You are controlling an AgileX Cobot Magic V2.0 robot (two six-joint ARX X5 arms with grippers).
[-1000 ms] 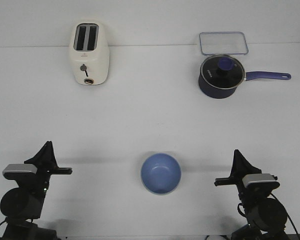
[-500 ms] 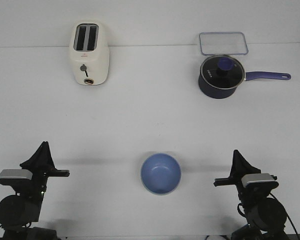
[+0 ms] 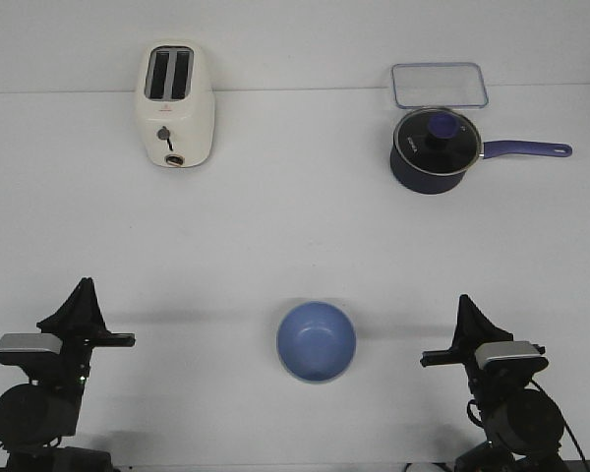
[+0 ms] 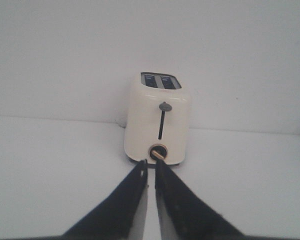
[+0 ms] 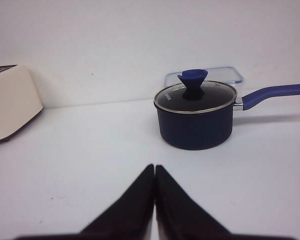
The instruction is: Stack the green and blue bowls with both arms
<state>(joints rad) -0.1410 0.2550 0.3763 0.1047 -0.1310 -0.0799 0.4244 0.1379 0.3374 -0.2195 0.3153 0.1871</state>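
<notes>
The light blue bowl (image 3: pixel 317 341) stands upright near the table's front edge, midway between my two arms. No green bowl shows in any view. My left gripper (image 3: pixel 83 287) is left of the bowl and well apart from it. In the left wrist view (image 4: pixel 150 164) its jaws are drawn together with only a thin slit between them and hold nothing. My right gripper (image 3: pixel 464 301) is right of the bowl and apart from it. In the right wrist view (image 5: pixel 155 167) its jaws touch and hold nothing.
A cream toaster (image 3: pixel 176 106) stands at the back left and also shows in the left wrist view (image 4: pixel 159 121). A dark navy saucepan with glass lid (image 3: pixel 435 149) stands at the back right (image 5: pixel 196 115). A clear lid (image 3: pixel 440 85) lies behind it.
My left arm has drawn back a little toward the front left. The bowl and my right arm have not moved.
</notes>
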